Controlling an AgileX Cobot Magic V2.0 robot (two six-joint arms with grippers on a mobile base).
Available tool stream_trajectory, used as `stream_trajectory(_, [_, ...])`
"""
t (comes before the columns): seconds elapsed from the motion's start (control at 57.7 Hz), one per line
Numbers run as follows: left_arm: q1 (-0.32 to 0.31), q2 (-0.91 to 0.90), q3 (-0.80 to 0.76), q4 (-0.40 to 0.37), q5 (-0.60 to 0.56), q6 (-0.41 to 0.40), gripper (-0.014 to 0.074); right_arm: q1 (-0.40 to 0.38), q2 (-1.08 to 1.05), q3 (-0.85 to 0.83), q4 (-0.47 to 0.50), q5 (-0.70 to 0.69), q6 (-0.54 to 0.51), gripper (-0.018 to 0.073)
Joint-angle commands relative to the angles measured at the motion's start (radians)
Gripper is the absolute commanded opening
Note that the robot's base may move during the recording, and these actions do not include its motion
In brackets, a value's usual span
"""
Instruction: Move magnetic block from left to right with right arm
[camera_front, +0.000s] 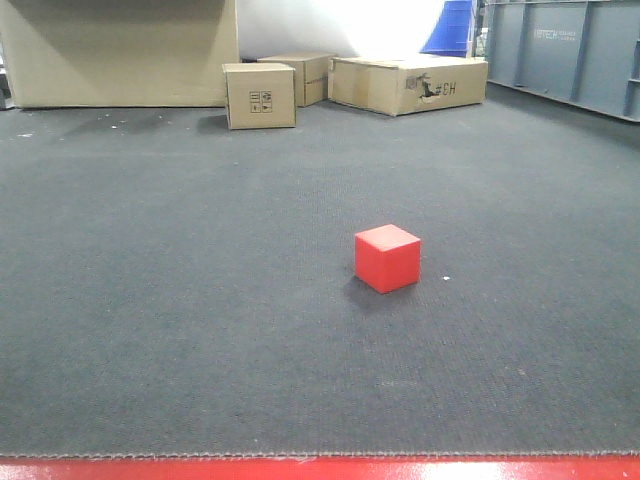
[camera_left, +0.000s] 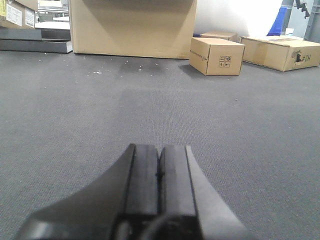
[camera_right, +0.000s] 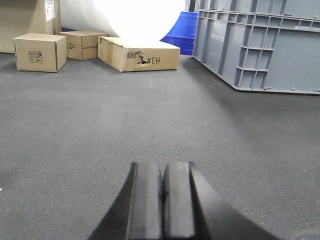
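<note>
The magnetic block (camera_front: 387, 257), a small bright-red cube, rests alone on the dark grey carpet (camera_front: 180, 300) a little right of centre in the front view. Neither arm shows in that view. In the left wrist view my left gripper (camera_left: 159, 148) is shut, its two black pads pressed together with nothing between them. In the right wrist view my right gripper (camera_right: 162, 166) is likewise shut and empty. The block appears in neither wrist view.
Tan cardboard boxes stand at the back: a small one (camera_front: 259, 95), a long flat one (camera_front: 405, 83) and a large one (camera_front: 120, 50). A grey plastic crate wall (camera_right: 260, 47) runs along the right, with a blue bin (camera_right: 181, 31) beside it. A red table edge (camera_front: 320, 468) lies nearest.
</note>
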Motion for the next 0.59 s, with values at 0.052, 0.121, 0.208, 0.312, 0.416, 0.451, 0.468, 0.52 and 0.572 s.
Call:
stream_trajectory(0.052, [0.001,-0.008,0.008,-0.005,-0.084,-0.006,-0.0126,-0.005,-0.022,0.005,-0.011,-0.079,-0.001,0.0057])
stream_trajectory(0.121, [0.001,-0.008,0.008,-0.005,-0.084,-0.006,-0.0126,-0.005,-0.022,0.005,-0.011,-0.079,-0.001,0.0057])
stream_trajectory(0.208, [0.001,-0.008,0.008,-0.005,-0.084,-0.006,-0.0126,-0.005,-0.022,0.005,-0.011,-0.079,-0.001,0.0057])
stream_trajectory(0.312, [0.001,-0.008,0.008,-0.005,-0.084,-0.006,-0.0126,-0.005,-0.022,0.005,-0.011,-0.079,-0.001,0.0057])
stream_trajectory(0.416, [0.001,-0.008,0.008,-0.005,-0.084,-0.006,-0.0126,-0.005,-0.022,0.005,-0.011,-0.079,-0.001,0.0057])
stream_trajectory(0.451, [0.001,-0.008,0.008,-0.005,-0.084,-0.006,-0.0126,-0.005,-0.022,0.005,-0.011,-0.079,-0.001,0.0057])
stream_trajectory(0.468, [0.001,-0.008,0.008,-0.005,-0.084,-0.006,-0.0126,-0.005,-0.022,0.005,-0.011,-0.079,-0.001,0.0057])
stream_trajectory(0.52, [0.001,-0.008,0.008,-0.005,-0.084,-0.006,-0.0126,-0.005,-0.022,0.005,-0.011,-0.079,-0.001,0.0057])
stream_trajectory(0.572, [0.001,-0.008,0.008,-0.005,-0.084,-0.006,-0.0126,-0.005,-0.022,0.005,-0.011,-0.079,-0.001,0.0057])
